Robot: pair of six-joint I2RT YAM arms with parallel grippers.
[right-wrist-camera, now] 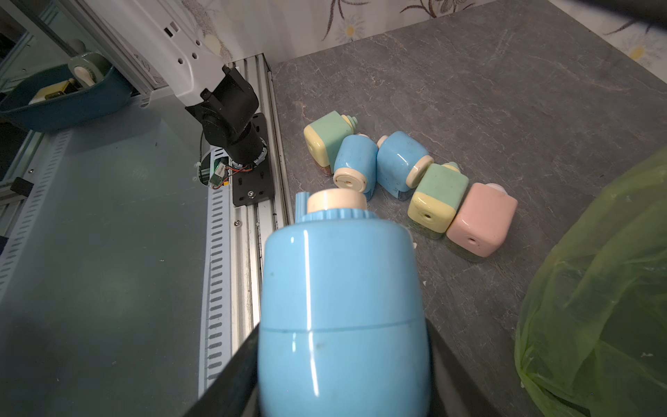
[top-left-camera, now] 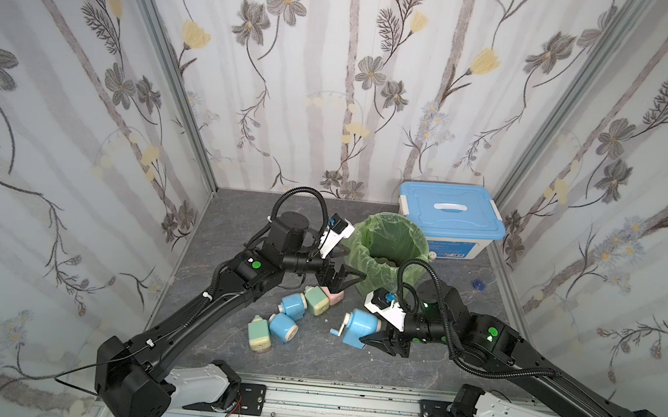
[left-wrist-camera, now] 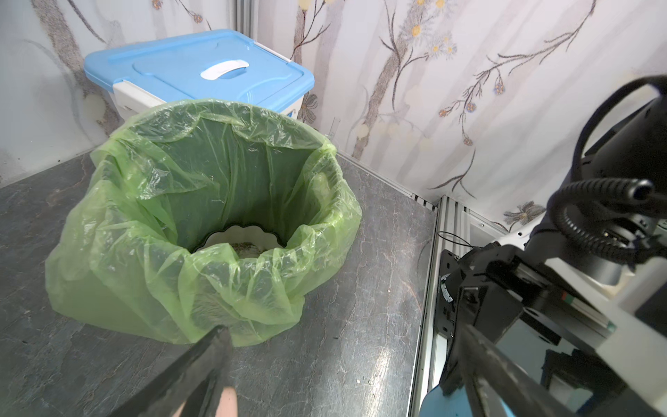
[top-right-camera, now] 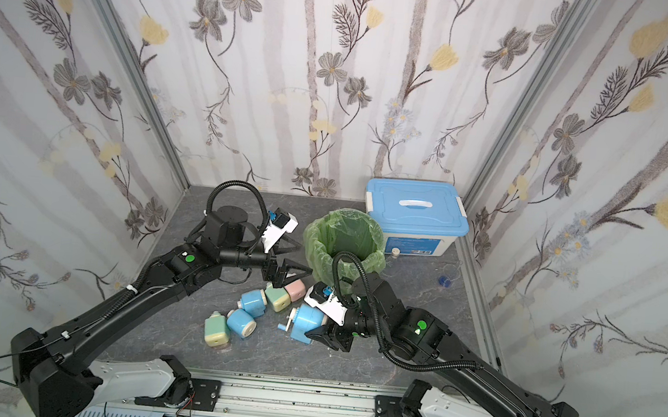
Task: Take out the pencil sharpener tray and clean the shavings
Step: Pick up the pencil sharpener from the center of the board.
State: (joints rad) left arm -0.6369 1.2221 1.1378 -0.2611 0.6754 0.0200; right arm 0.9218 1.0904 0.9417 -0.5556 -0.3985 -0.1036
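Overhead, in both top views, a green-lined bin (top-left-camera: 363,237) stands just past the left claw (top-left-camera: 350,263), with a blue-lidded storage box (top-left-camera: 449,212) behind it. A small blue object (top-left-camera: 479,284) lies well beyond the right claw (top-left-camera: 370,332). Six sharpeners show. Five small sharpeners (top-left-camera: 294,304) lie on the table (top-left-camera: 309,361): two blue, two green and a pink sharpener (top-left-camera: 335,297). The sixth is a large blue sharpener (top-left-camera: 354,322) with a crank. The left claw gapes wide above the pink one and holds nothing. The right claw is clamped on the large blue sharpener.

From the left wrist, the bin (left-wrist-camera: 108,216) fills the space ahead of the wide-open left claw (left-wrist-camera: 343,328). Nothing sits between its fingers. A few shavings (left-wrist-camera: 359,379) dot the table close by.

From the right wrist, the right claw (right-wrist-camera: 343,361) presses both sides of the large blue sharpener (right-wrist-camera: 339,274). Its tray I cannot make out. The small sharpeners (right-wrist-camera: 400,162) lie in a crooked row beyond it. Whitish shavings (right-wrist-camera: 415,245) lie on the table just beside it, and the bin's liner (right-wrist-camera: 595,289) is near.
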